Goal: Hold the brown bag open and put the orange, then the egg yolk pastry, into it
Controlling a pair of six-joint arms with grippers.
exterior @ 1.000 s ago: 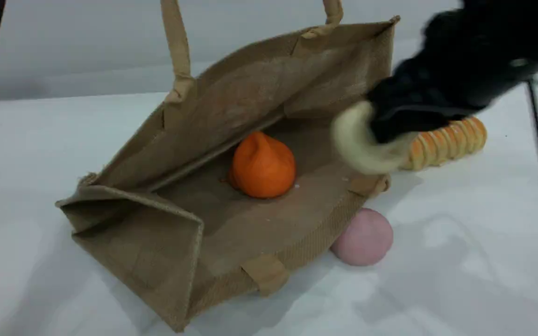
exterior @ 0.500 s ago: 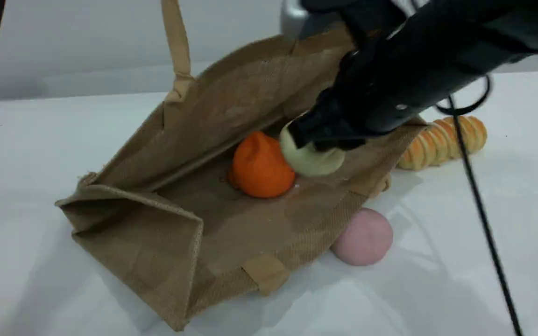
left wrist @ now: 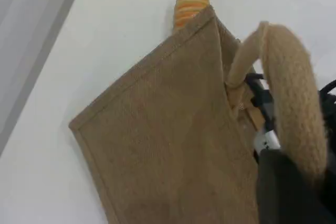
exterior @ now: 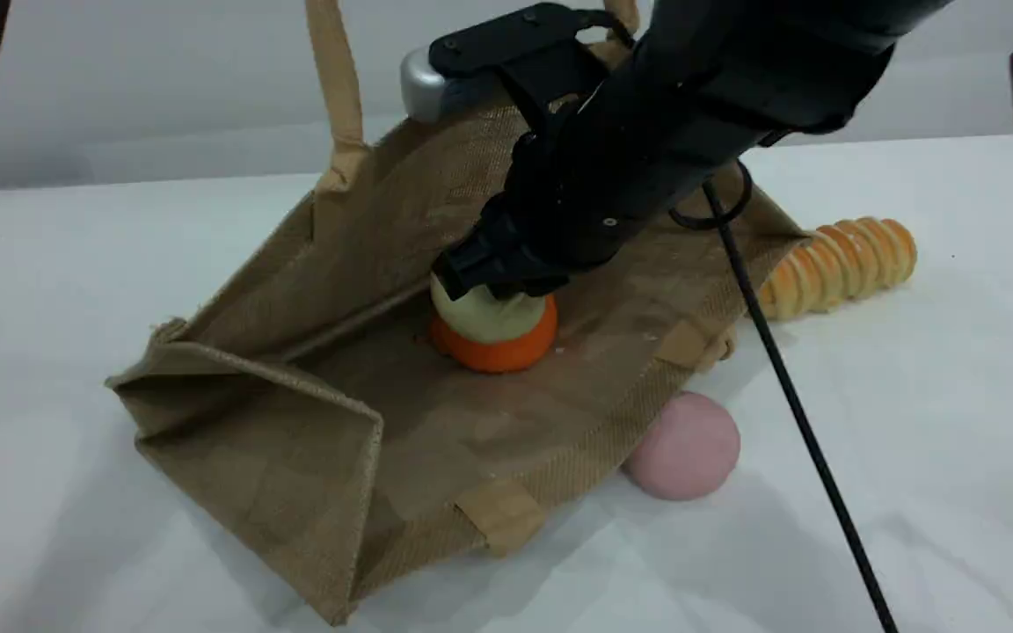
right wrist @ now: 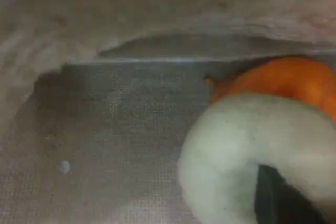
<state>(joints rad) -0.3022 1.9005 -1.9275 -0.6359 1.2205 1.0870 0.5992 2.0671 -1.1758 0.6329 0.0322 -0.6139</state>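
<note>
Your right gripper (exterior: 491, 280) is inside the brown bag (exterior: 313, 422), clamped on the egg yolk pastry (exterior: 482, 316); the orange (exterior: 498, 350) sits directly beneath. Your closed left gripper (left wrist: 294, 182) lifts a handle (left wrist: 294, 103). Only release remains.

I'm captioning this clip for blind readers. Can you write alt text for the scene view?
The right gripper reaches into the brown bag, which lies open on a white table, holding the egg yolk pastry against the orange already inside. A pink ball and a ridged golden bread sit outside the bag.
</note>
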